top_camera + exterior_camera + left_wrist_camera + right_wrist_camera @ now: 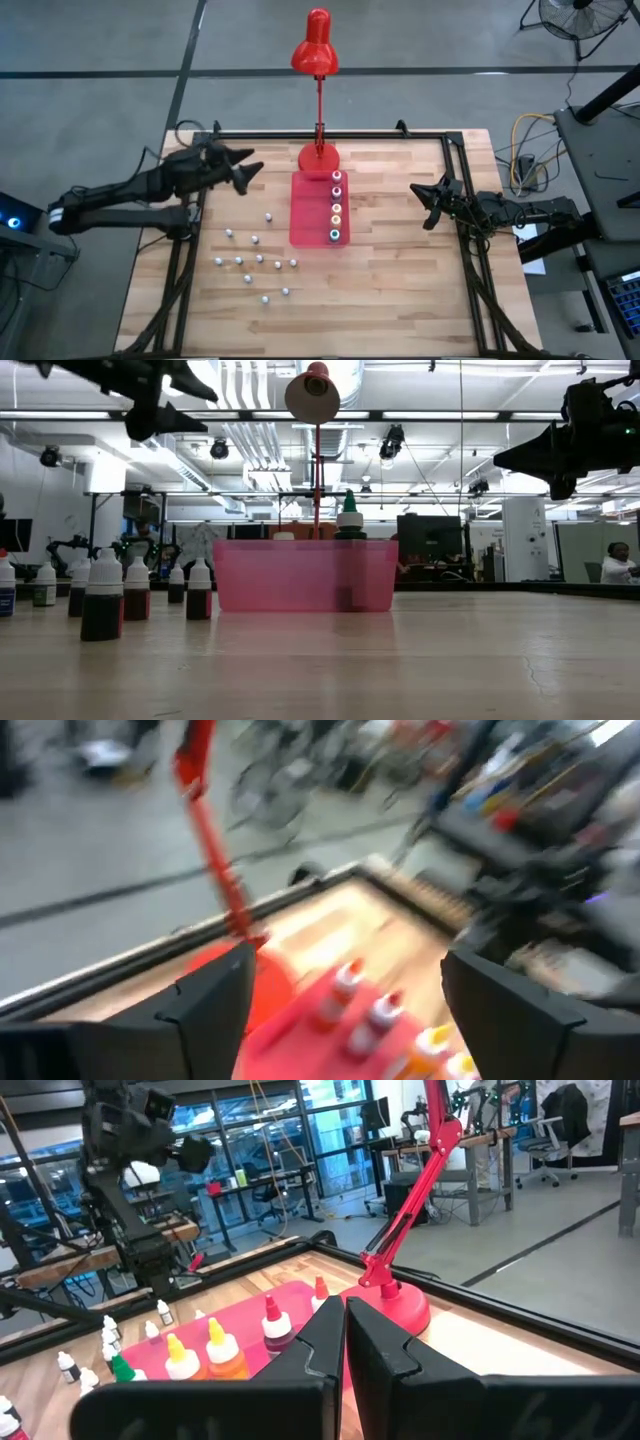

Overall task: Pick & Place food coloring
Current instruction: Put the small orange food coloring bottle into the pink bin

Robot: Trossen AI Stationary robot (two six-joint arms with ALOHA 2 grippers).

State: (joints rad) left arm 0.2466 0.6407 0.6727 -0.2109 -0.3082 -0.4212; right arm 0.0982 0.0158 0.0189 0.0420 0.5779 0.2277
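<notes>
Five food coloring bottles with coloured caps (336, 205) stand in a row along the right side of the flat red tray (308, 215) at mid-table; they also show in the left wrist view (345, 990) and the right wrist view (222, 1348). Several smaller whitish-capped bottles (255, 262) stand scattered on the wood left of and nearer than the tray, and at the left of the low view (102, 605). My left gripper (252, 175) hangs open, raised high left of the tray's far end (205, 412), with nothing between its fingers (215, 1005). My right gripper (420, 205) waits shut, right of the tray (345, 1342).
A red desk lamp stands with its base (318, 157) just beyond the tray's far end; its stem rises to a head (312, 395) over the far edge. A black frame (330, 135) runs along the table's edges. Bare wood (400, 280) lies right of the tray.
</notes>
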